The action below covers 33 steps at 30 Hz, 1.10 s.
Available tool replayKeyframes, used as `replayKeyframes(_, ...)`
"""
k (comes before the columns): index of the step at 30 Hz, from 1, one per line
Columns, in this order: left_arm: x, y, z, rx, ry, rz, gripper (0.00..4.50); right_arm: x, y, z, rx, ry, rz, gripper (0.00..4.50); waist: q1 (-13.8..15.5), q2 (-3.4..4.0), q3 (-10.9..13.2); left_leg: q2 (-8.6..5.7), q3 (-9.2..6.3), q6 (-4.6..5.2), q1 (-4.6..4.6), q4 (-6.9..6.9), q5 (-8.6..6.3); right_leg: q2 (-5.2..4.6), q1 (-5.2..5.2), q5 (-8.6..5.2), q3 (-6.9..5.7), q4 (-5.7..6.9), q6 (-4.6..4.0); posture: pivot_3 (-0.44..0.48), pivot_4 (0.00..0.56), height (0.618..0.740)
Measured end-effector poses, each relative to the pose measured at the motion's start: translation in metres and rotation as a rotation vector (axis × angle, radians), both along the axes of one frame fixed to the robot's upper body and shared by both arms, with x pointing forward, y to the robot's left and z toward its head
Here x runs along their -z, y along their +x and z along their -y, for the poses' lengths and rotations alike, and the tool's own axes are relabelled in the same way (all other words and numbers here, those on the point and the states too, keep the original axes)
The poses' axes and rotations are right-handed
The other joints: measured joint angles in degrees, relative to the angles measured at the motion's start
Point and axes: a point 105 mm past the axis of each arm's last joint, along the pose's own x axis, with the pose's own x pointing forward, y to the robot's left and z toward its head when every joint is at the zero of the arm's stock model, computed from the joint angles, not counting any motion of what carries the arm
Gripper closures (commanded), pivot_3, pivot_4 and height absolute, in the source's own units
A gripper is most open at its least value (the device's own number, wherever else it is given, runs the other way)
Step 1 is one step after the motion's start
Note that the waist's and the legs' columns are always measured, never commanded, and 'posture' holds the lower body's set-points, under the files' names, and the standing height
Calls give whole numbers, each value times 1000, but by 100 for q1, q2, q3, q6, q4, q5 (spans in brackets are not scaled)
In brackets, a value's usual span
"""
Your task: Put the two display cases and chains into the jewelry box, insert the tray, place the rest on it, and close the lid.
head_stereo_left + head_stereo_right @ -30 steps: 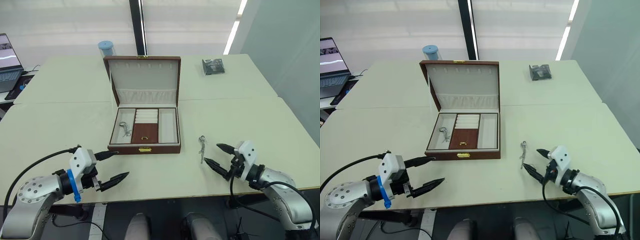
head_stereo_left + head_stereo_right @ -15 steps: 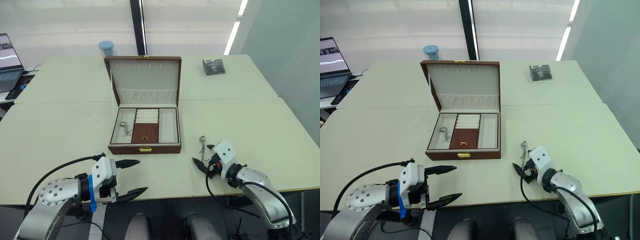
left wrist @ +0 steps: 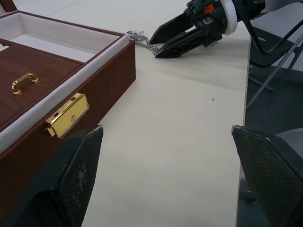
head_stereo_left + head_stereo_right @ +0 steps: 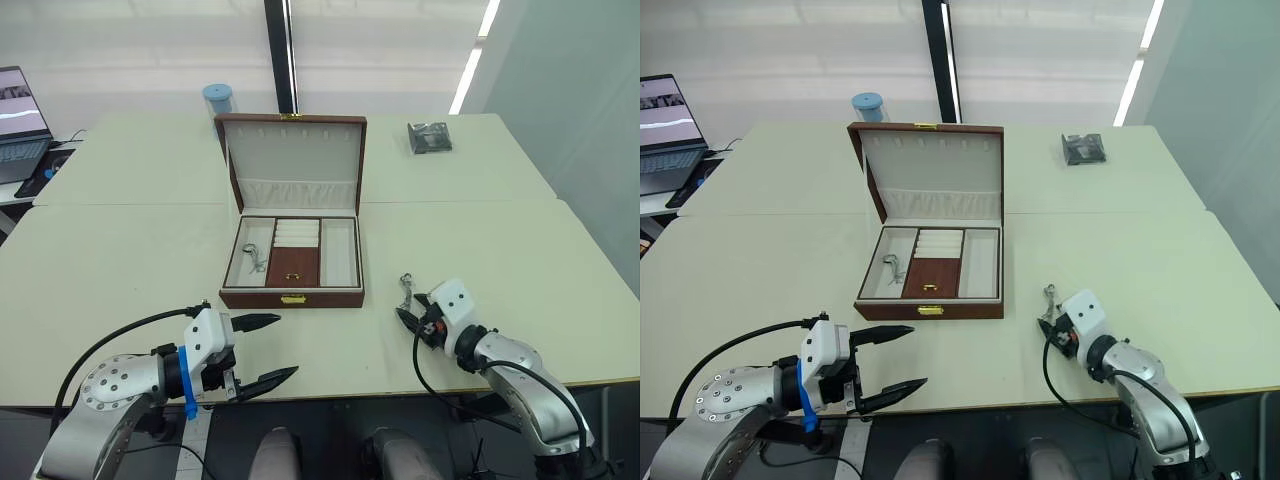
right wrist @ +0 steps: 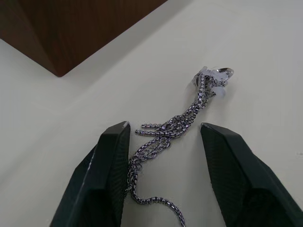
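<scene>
Head views, box: the jewelry box sits mid-counter with its lid raised upright at the far side; the tray is seated inside, brown centre panel toward the front clasp.
Head views, chain in box: a chain lies in the tray's left cream section.
Head views, loose chain: a second chain lies on the counter just right of the box's front right corner, its long axis running near-to-far, ring end away from the robot.
Head views, right pincer: the right pincer rests low at the chain's near end, tips pointing toward the box; its opening is hard to judge here.
Head views, left pincer: the left pincer hangs at the counter's near edge, fingers spread wide, holding nothing.
Head views, other things: a dark packet at the far right, a blue-lidded jar behind the lid, a laptop at the far left.
Left wrist view: shows the gold clasp and the centre panel's gold pull close up; the right pincer's tips lie beside the loose chain past the box corner.
Right wrist view: shows the detail the head views lack: the two fingers stand apart with the chain's tangled near part between them and the ring clasp beyond the tips; one strand runs beside the finger, contact unclear; nothing is gripped.
</scene>
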Motion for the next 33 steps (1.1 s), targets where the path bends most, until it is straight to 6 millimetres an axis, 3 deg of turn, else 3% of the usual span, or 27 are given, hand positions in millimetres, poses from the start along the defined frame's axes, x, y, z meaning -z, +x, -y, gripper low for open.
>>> replayKeyframes(6,1,0,2,7,-2,-4,0,0,2,6,22,-1,-1,4071,1,-2,-1,1,-4,0,16,-3,0,0,15,-2,-1,-7,4,0,150,740)
replayKeyframes(9,-1,1,3,13,-3,4,0,1,2,7,28,-1,-1,4479,2,-2,-1,1,-5,0,16,-3,-1,0,15,-2,0,-7,3,0,150,740)
replayKeyframes(25,3,3,3,4,-17,2,0,-8,1,2,11,124,48,4479,0,11,9,3,-4,0,17,-5,-1,0,12,-13,6,-7,22,0,150,740)
replayKeyframes(33,6,2,4,-9,-32,-4,0,-30,6,-5,-21,204,133,4479,0,19,13,2,-4,0,17,-5,0,0,11,-13,6,-6,23,0,150,740)
